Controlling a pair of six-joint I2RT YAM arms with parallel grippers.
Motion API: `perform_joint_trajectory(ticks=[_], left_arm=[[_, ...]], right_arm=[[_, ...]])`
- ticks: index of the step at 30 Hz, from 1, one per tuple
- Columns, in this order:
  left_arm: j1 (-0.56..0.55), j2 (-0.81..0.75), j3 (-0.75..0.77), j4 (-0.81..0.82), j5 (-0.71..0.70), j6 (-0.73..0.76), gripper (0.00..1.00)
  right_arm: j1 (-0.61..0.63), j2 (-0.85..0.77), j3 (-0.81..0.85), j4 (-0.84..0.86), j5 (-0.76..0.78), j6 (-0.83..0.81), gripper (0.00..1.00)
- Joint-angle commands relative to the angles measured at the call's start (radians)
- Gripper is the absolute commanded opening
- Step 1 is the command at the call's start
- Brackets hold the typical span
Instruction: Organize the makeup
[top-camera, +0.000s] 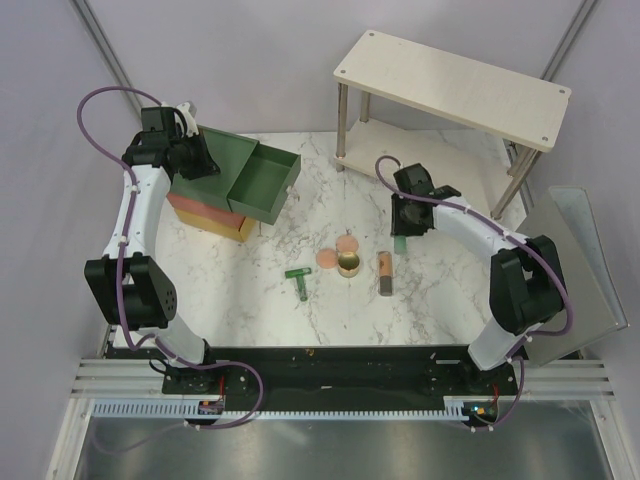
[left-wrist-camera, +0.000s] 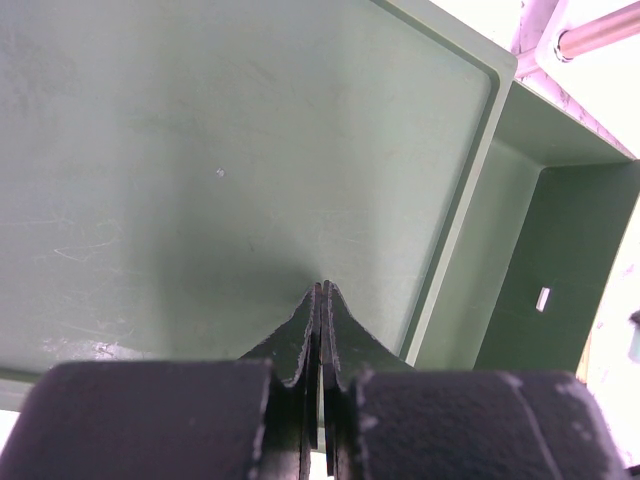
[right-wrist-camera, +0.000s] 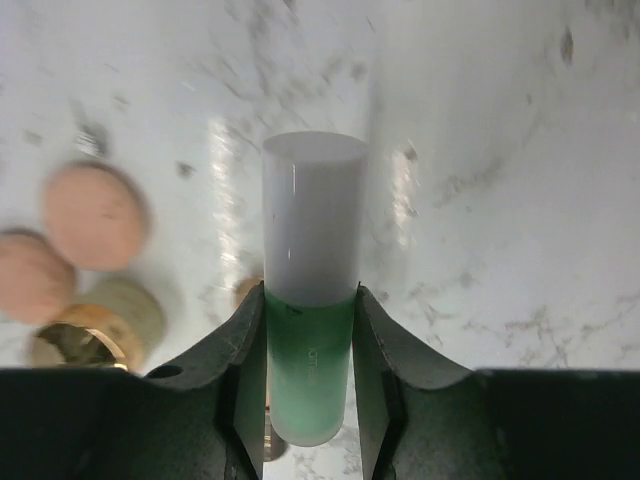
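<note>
- Makeup sits in a loose cluster mid-way across the marble table (top-camera: 300, 215). The two pink round discs (top-camera: 348, 243) lie side by side, with the round gold pot (top-camera: 350, 265) right against them on the near side.
- Orange-brown tube (top-camera: 385, 272) lies flat just right of the pot, its dark end toward the arm bases.
- Dark green T-shaped tool (top-camera: 299, 280) lies flat left of the pot, a little apart from the rest.
- Right gripper (right-wrist-camera: 310, 305) is clamped on the mint-green oblong case (right-wrist-camera: 312, 220). The fingers pinch the green half and the white half sticks out ahead.
- From above, the case hangs in that gripper just beyond the tube, at the far right of the cluster. It clears the marble.
- Left gripper (left-wrist-camera: 322, 292) has its fingers pressed together, poised over the flat green top of the drawer box (left-wrist-camera: 250, 150).
- On that box the top green drawer (top-camera: 262, 185) is pulled out to the right, with orange and yellow tiers beneath it.
- A pale wooden shelf (top-camera: 450, 85) on metal legs stands at the table's far right.
</note>
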Motion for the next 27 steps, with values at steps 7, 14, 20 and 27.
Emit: perform_joint_trajectory(ticks=[7,14,20,27], left_arm=[[-0.003,0.042,-0.052,-0.123,-0.008,0.021,0.02],[-0.002,0.048,-0.054,-0.123,0.001,0.019,0.02],[-0.002,0.055,-0.051,-0.121,0.026,0.015,0.02],[-0.005,0.052,-0.056,-0.123,0.041,0.016,0.02]], right_arm=[[0.017,0.039,0.399,0.041,-0.299,0.033,0.0],[0.09,0.125,0.618,0.14,-0.438,0.116,0.0],[0.198,0.264,0.801,0.206,-0.519,0.148,0.0],[0.258,0.397,0.914,0.327,-0.582,0.289,0.01]])
